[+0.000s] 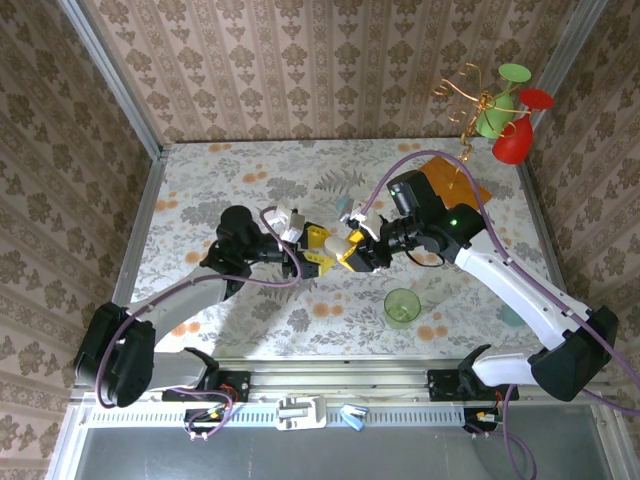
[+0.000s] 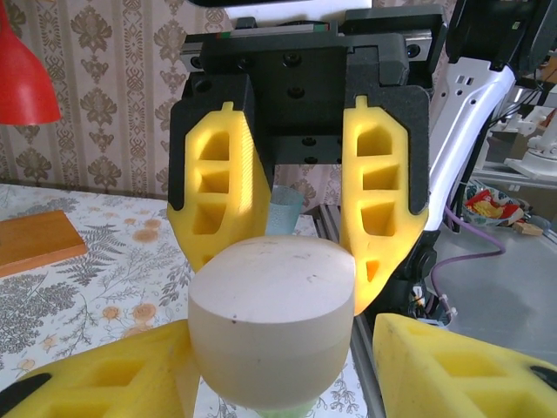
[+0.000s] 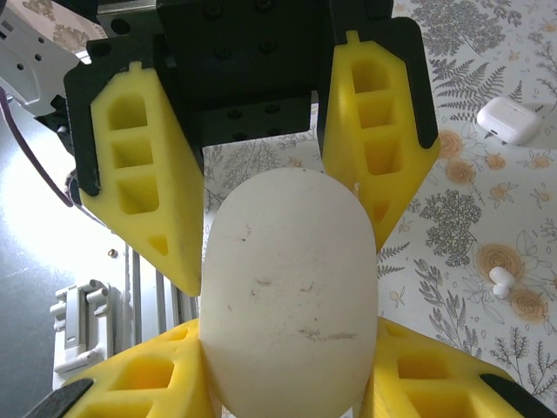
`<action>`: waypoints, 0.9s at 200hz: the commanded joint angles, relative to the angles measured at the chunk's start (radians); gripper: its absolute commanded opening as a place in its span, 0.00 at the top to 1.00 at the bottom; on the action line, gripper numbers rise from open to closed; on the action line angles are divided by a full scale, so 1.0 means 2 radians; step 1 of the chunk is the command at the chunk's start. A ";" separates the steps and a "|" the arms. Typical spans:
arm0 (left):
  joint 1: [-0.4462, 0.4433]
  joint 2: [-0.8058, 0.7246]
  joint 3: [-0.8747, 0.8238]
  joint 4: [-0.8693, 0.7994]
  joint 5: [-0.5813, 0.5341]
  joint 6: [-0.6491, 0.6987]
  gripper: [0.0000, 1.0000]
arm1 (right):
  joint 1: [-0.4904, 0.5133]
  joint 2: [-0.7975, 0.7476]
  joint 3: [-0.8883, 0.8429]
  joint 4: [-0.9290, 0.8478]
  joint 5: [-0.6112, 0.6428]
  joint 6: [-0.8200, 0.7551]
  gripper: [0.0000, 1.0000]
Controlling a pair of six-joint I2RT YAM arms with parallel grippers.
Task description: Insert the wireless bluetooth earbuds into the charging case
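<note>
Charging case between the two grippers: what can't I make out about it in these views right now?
- Wrist views: the white case presents a smooth face; lid seam and inside hidden, sides covered by yellow fingers.
- Top view: case buried between left gripper and right gripper.
- Right wrist view: the left gripper's fingertips show beside the case; grip unclear.
- Also the earbud on the table is too small to tell its side.

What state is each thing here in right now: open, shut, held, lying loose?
white case: held, lid looks shut.
right gripper: shut on the white case.
left gripper: fingers flank the white case, grip unclear.
second case: shut, lying on the table.
earbud: loose on the table.
green cup: upright.
</note>
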 commanded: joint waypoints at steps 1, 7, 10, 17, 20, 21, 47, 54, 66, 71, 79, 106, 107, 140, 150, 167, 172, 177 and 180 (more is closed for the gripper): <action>-0.006 0.005 0.011 0.019 0.019 -0.009 0.46 | 0.002 0.001 0.012 0.004 -0.021 -0.007 0.82; -0.007 0.005 0.011 0.020 0.020 -0.009 0.46 | 0.002 0.001 0.012 0.007 -0.021 -0.006 0.82; -0.007 0.005 0.011 0.020 0.020 -0.009 0.46 | 0.002 0.001 0.011 0.007 -0.022 -0.006 0.82; -0.007 0.006 0.011 0.021 0.020 -0.009 0.46 | 0.003 0.001 0.011 0.009 -0.023 -0.005 0.82; -0.006 0.006 0.010 0.022 0.020 -0.009 0.46 | 0.003 0.001 0.012 0.009 -0.024 -0.004 0.82; -0.007 0.006 0.010 0.022 0.020 -0.009 0.46 | 0.003 0.001 0.012 0.009 -0.024 -0.004 0.82; -0.007 0.006 0.011 0.023 0.021 -0.009 0.47 | 0.004 0.003 0.012 0.011 -0.026 -0.004 0.82; -0.007 0.006 0.011 0.023 0.022 -0.010 0.49 | 0.004 0.003 0.011 0.011 -0.026 -0.003 0.83; -0.007 0.006 0.011 0.025 0.022 -0.012 0.51 | 0.004 0.003 0.011 0.011 -0.028 -0.003 0.82; -0.008 0.006 0.011 0.027 0.022 -0.013 0.52 | 0.005 0.003 0.011 0.012 -0.028 -0.004 0.83; -0.007 0.006 0.010 0.028 0.023 -0.014 0.53 | 0.004 0.003 0.010 0.011 -0.027 -0.003 0.82; -0.008 0.006 0.008 0.036 0.023 -0.019 0.62 | 0.004 0.003 0.008 0.010 -0.026 -0.003 0.82; -0.008 0.006 0.008 0.037 0.023 -0.019 0.62 | 0.004 0.003 0.008 0.010 -0.026 -0.003 0.82; -0.007 0.006 0.005 0.040 0.022 -0.015 0.74 | 0.005 -0.007 -0.001 0.023 -0.014 0.001 0.69; -0.006 0.006 0.004 0.040 0.022 -0.014 0.76 | 0.004 -0.013 -0.007 0.030 -0.009 0.005 0.63; -0.005 0.005 0.002 0.040 0.022 -0.011 0.77 | 0.001 -0.024 -0.019 0.046 0.000 0.016 0.52; -0.004 0.005 0.002 0.039 0.022 -0.010 0.77 | 0.001 -0.026 -0.022 0.052 0.002 0.020 0.49; -0.004 0.004 0.001 0.038 0.022 -0.008 0.77 | 0.000 -0.029 -0.024 0.057 0.005 0.024 0.47; -0.004 0.004 0.001 0.038 0.022 -0.007 0.77 | -0.001 -0.030 -0.026 0.060 0.007 0.028 0.45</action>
